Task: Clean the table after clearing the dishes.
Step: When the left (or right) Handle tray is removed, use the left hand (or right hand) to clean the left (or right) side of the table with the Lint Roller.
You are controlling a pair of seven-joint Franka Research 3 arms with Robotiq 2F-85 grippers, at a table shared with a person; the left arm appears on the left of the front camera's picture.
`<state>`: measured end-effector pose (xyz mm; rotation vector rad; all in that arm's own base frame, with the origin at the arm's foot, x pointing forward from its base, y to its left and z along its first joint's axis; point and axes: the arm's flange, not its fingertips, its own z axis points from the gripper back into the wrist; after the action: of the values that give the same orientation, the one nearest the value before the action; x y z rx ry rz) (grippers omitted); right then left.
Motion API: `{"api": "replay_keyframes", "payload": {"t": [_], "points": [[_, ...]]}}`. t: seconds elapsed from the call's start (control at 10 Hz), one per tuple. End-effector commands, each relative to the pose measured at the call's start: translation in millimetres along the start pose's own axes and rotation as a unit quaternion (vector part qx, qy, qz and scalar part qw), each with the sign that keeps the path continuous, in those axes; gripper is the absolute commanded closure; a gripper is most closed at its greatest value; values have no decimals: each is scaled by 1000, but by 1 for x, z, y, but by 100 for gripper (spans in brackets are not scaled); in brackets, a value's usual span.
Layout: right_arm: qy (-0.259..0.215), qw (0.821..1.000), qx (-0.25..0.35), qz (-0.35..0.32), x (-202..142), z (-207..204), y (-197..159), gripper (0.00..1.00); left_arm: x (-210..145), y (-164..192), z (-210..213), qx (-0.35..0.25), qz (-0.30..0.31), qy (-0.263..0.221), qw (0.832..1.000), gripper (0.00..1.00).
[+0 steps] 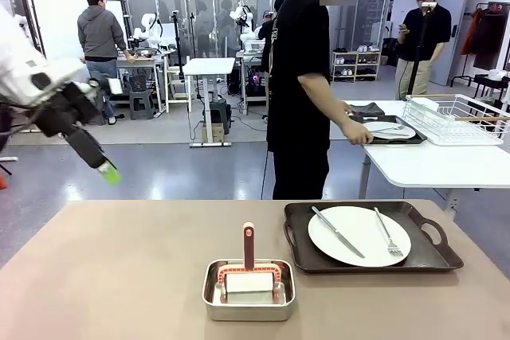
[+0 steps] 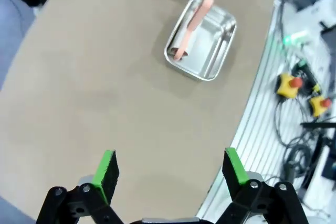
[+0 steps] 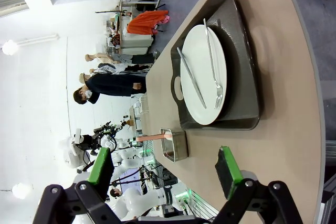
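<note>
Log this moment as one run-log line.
left gripper open | right gripper open | tray with plate on table | roller in pan

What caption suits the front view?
Person touches one tray on the white table; a second tray and roller pan sit on the tan table.

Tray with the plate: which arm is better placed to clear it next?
Right, likely: the tray lies ahead of the right gripper, jaws open. The left gripper hangs over bare table, nearer the pan.
</note>
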<state>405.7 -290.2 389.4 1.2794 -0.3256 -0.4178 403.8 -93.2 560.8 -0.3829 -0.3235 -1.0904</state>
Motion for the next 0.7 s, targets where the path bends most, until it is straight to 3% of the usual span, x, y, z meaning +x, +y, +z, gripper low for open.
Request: {"api": "replay_keyframes", "payload": {"t": [0.0, 0.2, 0.3, 0.6], "points": [[-2, 1000, 1, 1, -2, 1, 3, 0, 6, -15, -36, 43, -61, 33, 997, 0], [-2, 1000, 1, 1, -2, 1, 3, 0, 14, -34, -67, 48, -97, 66, 992, 0], [-2, 1000, 1, 1, -2, 1, 3, 0, 22, -26, -43, 19, -65, 48, 997, 0], [-2, 1000, 1, 1, -2, 1, 3, 0, 22, -26, -43, 19, -65, 48, 997, 0]]}}
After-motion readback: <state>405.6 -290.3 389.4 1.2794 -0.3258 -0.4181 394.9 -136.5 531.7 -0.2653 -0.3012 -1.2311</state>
